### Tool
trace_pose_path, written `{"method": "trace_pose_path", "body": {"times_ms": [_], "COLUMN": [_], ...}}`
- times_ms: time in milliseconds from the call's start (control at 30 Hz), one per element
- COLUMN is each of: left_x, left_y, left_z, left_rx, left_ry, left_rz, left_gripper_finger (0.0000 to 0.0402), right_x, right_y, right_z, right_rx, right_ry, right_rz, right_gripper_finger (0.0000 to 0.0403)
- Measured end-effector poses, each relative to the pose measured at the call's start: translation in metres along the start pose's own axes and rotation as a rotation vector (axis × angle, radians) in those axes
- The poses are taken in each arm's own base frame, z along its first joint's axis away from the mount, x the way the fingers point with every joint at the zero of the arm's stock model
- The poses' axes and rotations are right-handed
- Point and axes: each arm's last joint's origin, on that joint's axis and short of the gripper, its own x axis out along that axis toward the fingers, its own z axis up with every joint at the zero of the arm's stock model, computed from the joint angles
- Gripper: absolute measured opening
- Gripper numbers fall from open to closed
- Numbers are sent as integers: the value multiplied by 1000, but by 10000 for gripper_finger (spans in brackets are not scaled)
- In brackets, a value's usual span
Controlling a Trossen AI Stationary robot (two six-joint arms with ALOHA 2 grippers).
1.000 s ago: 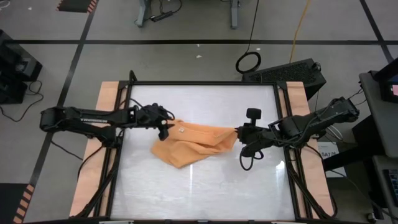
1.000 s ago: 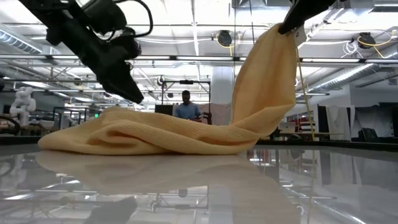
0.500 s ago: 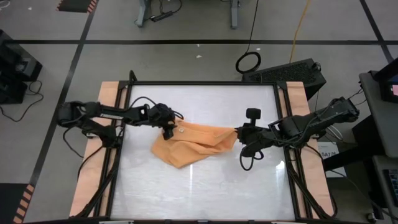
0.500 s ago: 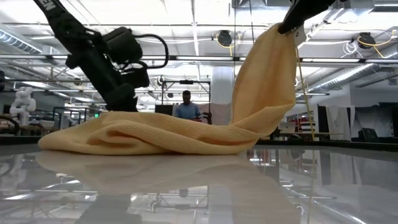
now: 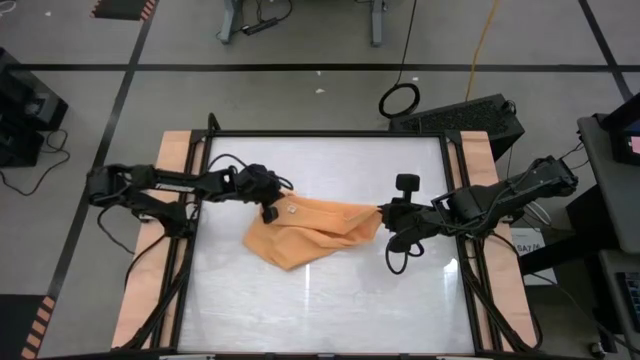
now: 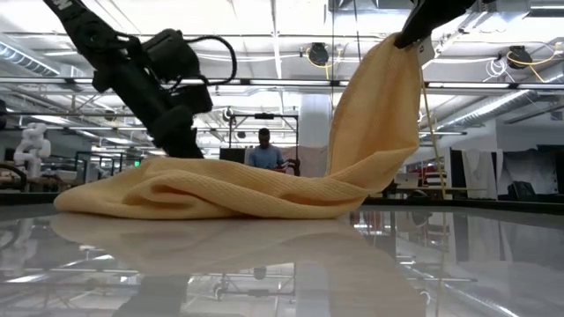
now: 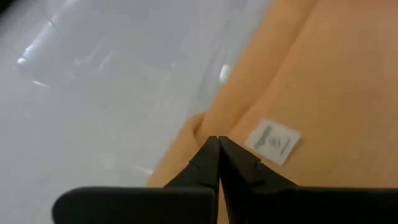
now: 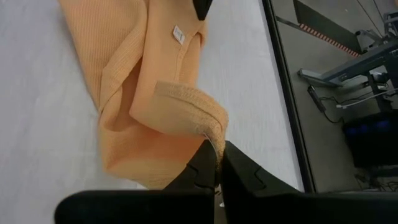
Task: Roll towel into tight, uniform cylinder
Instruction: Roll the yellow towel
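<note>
Towel [image 5: 312, 232] crumpled mid-desk, one corner lifted by right hand [image 8: 217, 163], pinched shut on hem. Left hand [image 7: 218, 163] closed at towel's opposite edge beside white tag [image 7: 273, 141]; whether cloth is caught, unclear. Desk [image 5: 330, 300] glossy white, reflective. Low view: person [image 6: 264, 151] far behind, partly hidden by towel.

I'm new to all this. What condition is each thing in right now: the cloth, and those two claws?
Towel: crumpled and loosely folded on the table, not rolled; one corner lifted high, white tag facing up.
Left gripper: shut, at the towel's edge beside the tag.
Right gripper: shut on the raised corner, holding it above the table.
Table: glossy white, towel lying near its middle.
</note>
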Motion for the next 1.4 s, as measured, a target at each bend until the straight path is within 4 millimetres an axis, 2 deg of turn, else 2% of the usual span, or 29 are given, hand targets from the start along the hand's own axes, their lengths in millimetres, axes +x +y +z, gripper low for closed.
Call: {"method": "trace_pose_path", "body": {"times_ms": [100,200,367,467,567,700,767,900,933,1033,1200,1400], "left_x": [-10,-12,-4,4,13,22,25,26,25,19,12,11], "left_y": [0,0,1,1,1,6,8,8,9,9,8,1], "left_z": [5,2,-7,-7,-9,-15,-18,-18,-17,-12,-7,-7], "left_rx": [-69,-101,-100,-68,-16,-1,-2,-6,-13,-36,-37,87], "left_ry": [-43,-11,74,66,81,122,144,143,135,95,56,58], "left_rz": [4,-4,27,41,43,62,70,72,76,81,84,90], "left_gripper_finger": [12,34,122,179,203,170,130,26,16,25,68,113], "right_x": [0,0,0,0,0,0,0,0,0,0,0,0], "right_y": [0,0,0,0,0,0,0,0,0,0,0,0], "right_z": [0,0,0,0,0,0,0,0,0,0,0,0], "right_rx": [0,0,-3,-3,-2,-2,-2,-3,-2,-1,-1,-1], "right_ry": [0,0,0,-1,-1,0,0,1,1,1,1,2], "right_rz": [0,0,0,0,0,0,0,0,0,0,0,0], "right_gripper_finger": [2,2,2,2,2,2,2,2,2,2,2,2]}}
